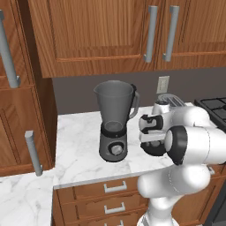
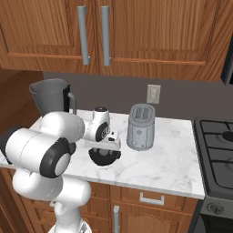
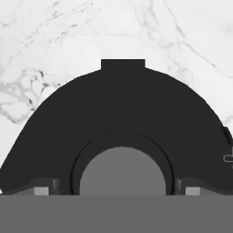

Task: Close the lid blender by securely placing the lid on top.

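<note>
The blender [image 1: 114,119] stands at the back left of the marble counter, its translucent grey jar uncovered on its dark base; its jar [image 2: 52,98] also rises behind my arm. The black lid [image 2: 103,158] lies flat on the counter to the blender's right, tab pointing away. My gripper [image 2: 105,149] is lowered straight onto it. Close up, the lid [image 3: 123,104] spans the hand view, and my open gripper [image 3: 116,190] straddles the raised centre knob, with a gap between each fingertip and the knob. From the left, the lid [image 1: 152,150] shows as a dark shape under my hand [image 1: 150,142].
A silver toaster [image 2: 140,120] stands just right of the lid, near the wall outlet [image 2: 154,94]. A black stove [image 2: 216,145] borders the counter's right end. Upper cabinets [image 1: 110,31] hang above the blender, and a tall cabinet [image 1: 22,114] closes off the left.
</note>
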